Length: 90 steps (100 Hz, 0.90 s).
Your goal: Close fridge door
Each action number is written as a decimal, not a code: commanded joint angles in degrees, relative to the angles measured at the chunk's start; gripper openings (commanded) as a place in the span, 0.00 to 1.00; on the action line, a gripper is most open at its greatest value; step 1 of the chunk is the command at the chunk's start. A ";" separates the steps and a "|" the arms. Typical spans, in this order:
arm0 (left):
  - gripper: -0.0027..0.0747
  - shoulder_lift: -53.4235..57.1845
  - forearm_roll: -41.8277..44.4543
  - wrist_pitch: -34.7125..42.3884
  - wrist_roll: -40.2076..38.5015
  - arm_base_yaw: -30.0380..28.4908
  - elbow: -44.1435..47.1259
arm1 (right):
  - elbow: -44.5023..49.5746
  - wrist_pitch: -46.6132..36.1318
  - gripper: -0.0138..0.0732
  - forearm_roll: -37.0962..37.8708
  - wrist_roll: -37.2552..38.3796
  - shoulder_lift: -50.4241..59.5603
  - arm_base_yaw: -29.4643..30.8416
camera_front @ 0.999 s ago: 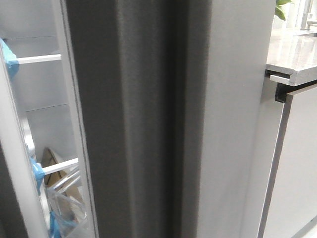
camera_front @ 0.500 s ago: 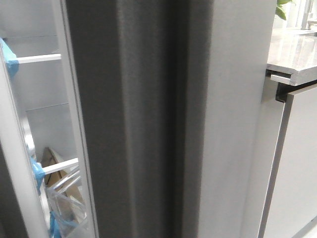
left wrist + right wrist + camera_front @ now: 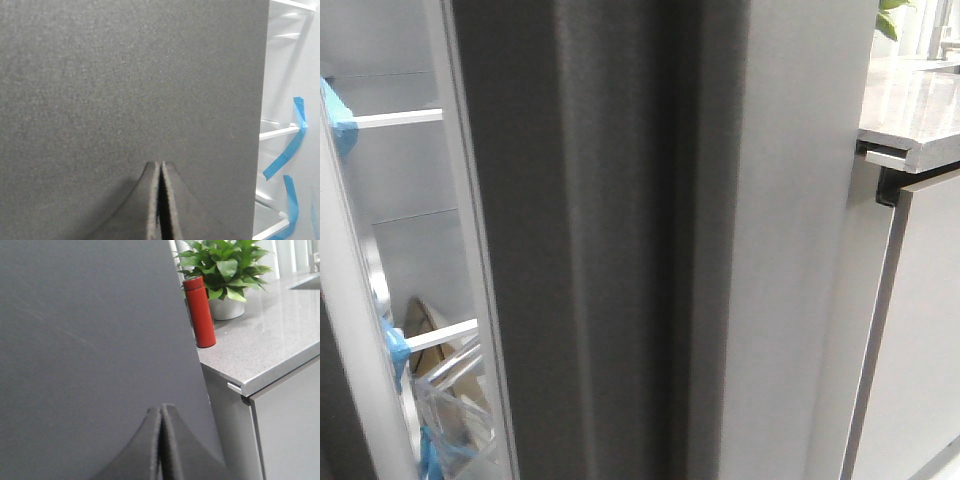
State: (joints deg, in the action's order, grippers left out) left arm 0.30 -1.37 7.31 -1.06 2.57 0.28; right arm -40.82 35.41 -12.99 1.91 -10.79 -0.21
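Fridge door (image 3: 610, 250) fills view, apparently ajar; countertop (image 3: 910, 110) right.

Only the gripper tips are seen. The left gripper (image 3: 160, 172) is made of two dark grey, matte, curved fingers tapering to a point. The right gripper (image 3: 161, 415) is built the same, fingers flared outward at the base.

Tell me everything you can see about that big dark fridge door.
The fridge door is a tall, flat, dark grey panel with a matte, slightly grainy look and a darker vertical groove near its edge. It stands ajar: a gap beside it shows the white fridge interior with pale shelves and blue tape. The left gripper and the right gripper, fingers together, point at its outer face; whether they touch it cannot be told. A grey countertop lies beyond it.
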 commanded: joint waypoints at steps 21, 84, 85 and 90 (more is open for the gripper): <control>0.01 1.17 -0.35 4.15 -0.29 0.17 2.01 | -12.83 0.26 0.11 -4.41 -5.74 -11.23 -9.59; 0.01 1.17 -0.35 4.15 -0.29 0.17 2.01 | -25.41 -3.81 0.11 -18.32 -25.44 -31.91 -27.61; 0.01 1.17 -0.35 4.15 -0.29 0.17 2.01 | -25.54 -3.95 0.11 -18.58 -25.65 -32.08 -27.73; 0.01 1.17 -0.35 4.15 -0.29 0.17 2.01 | -26.33 -4.31 0.11 -19.84 -27.05 -33.26 -28.53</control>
State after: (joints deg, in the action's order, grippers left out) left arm 0.30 -1.37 7.31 -1.06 2.57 0.28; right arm -64.15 36.23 -29.18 -21.63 -42.09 -27.67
